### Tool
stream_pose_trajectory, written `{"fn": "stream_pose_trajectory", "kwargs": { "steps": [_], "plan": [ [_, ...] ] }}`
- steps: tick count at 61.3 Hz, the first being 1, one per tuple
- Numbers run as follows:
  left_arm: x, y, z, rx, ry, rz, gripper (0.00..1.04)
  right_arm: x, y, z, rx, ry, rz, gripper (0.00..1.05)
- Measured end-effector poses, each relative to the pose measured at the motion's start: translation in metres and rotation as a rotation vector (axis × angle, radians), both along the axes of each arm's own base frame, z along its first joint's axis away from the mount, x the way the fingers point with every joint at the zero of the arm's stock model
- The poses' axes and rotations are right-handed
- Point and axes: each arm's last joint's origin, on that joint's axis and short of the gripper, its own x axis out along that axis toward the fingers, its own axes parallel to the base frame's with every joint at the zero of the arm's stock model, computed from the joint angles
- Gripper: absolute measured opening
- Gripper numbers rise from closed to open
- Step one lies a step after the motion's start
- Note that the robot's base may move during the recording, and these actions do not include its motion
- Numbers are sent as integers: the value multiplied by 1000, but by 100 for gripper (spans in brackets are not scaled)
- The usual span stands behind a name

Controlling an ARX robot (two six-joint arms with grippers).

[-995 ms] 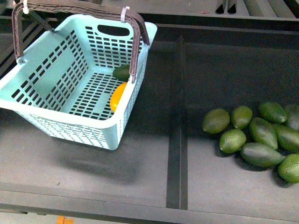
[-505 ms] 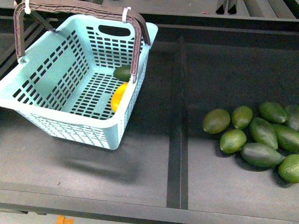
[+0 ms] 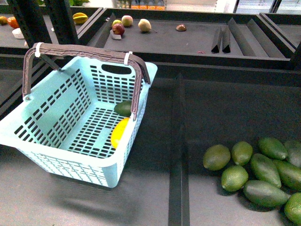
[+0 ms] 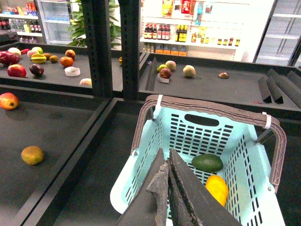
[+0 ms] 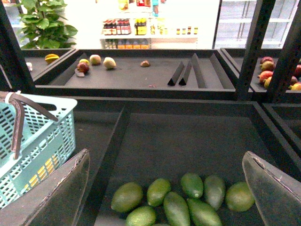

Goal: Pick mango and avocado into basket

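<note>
Front view: basket [image 3: 56,113] holds one mango [image 3: 119,132], one avocado [image 3: 123,108].

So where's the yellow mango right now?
In the front view, the mango lies inside the basket, against its right wall, just in front of the avocado.

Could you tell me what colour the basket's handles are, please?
Brown handles, with white zip ties; clearest in the left wrist view.

The light teal slotted plastic basket [image 4: 188,141] holds 1 dark green avocado [image 4: 207,162] beside 1 yellow-orange mango [image 4: 217,189]; the left gripper's [image 4: 168,181] fingers are pressed together.
</note>
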Motion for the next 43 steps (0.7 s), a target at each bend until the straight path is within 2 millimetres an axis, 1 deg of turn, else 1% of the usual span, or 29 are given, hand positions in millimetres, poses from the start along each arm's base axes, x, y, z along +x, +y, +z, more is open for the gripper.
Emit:
{"fn": "stream_pose_trajectory", "kwargs": {
  "steps": [27,43],
  "plan": [
    [-28,0,7,3,-23,0,2,0,0,0,0,0,0,96],
    [-37,0,8,3,-26,0,2,0,0,0,0,0,0,96]
  ]
}}
